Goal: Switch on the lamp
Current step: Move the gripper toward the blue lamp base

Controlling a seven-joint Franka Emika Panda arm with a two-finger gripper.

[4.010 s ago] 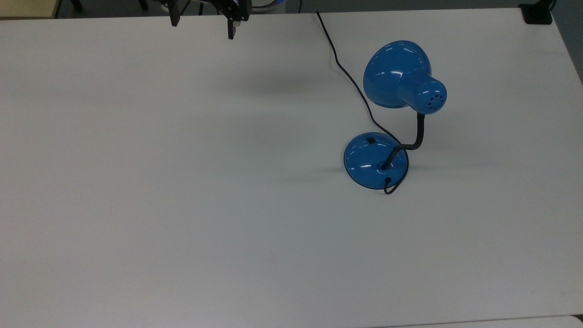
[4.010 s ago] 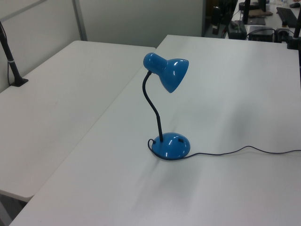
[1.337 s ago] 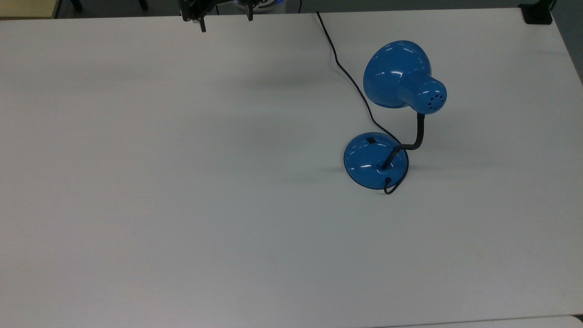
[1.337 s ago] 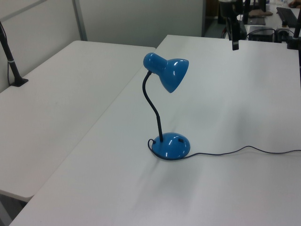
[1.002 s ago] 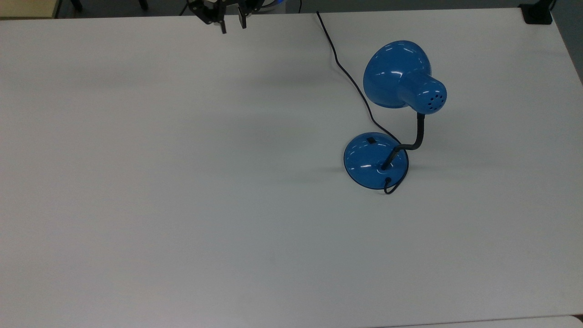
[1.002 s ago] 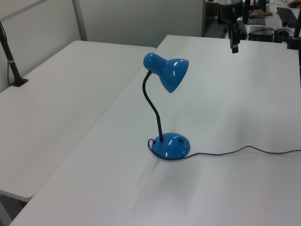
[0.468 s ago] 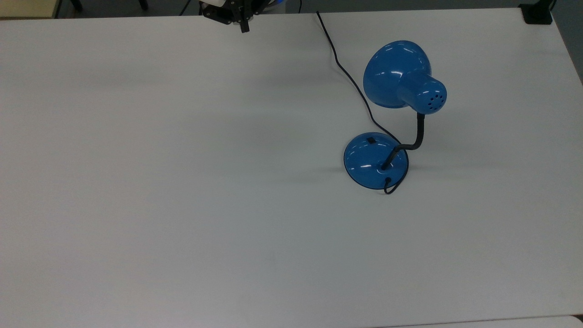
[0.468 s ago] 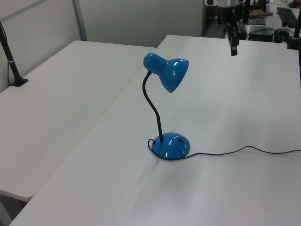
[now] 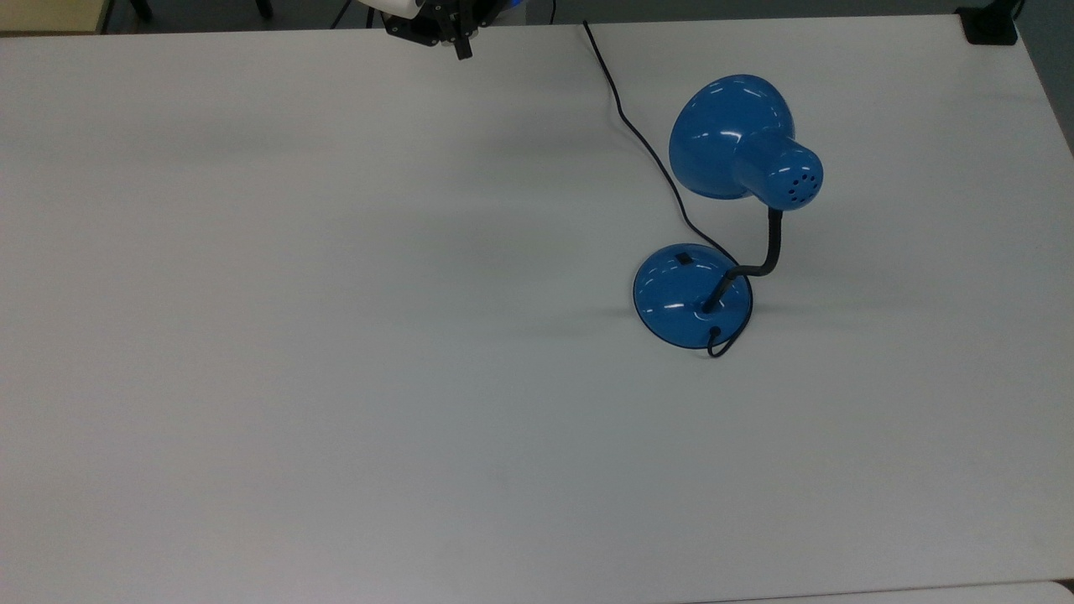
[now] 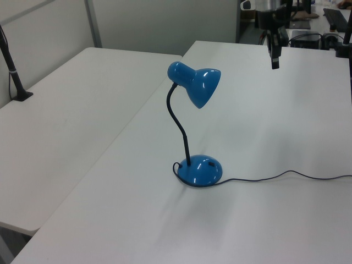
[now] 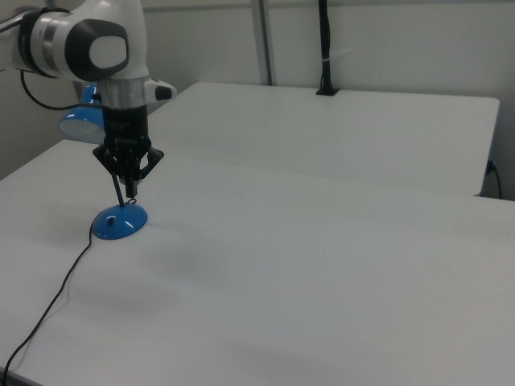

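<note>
Glossy blue enamel marks the lamp (image 9: 730, 210) on the white laminate table (image 9: 336, 335). In the top view its round domed base (image 9: 691, 295) sits toward the top view's right, a small black switch (image 9: 684, 258) on the side of the dome nearest the top edge, and a black gooseneck (image 9: 759, 256) bends up to the bell-shaped shade (image 9: 738, 143). The black cord (image 9: 646, 143) runs from the base toward the table's far edge. The black two-finger gripper (image 9: 460, 46) hangs at the top edge, well apart from the lamp, its fingers drawn together to a single narrow tip.

In the left view the gripper (image 10: 274, 60) points straight down above the far part of the table, higher than the shade (image 10: 201, 83) and well clear of the base (image 10: 200, 170). The switch (image 10: 211, 163) shows on the base's right shoulder in the left view.

In the right view the arm overlaps the shade and neck, with the narrow fingertips (image 11: 129, 193) ending just above the base; this looks like perspective, not contact.

The step in hand appears to be the approach. To do it well, the tip should travel low under the shade, avoid the cord and neck, and come down squarely on the rocker, pressing gently so the light base does not slide or tip.
</note>
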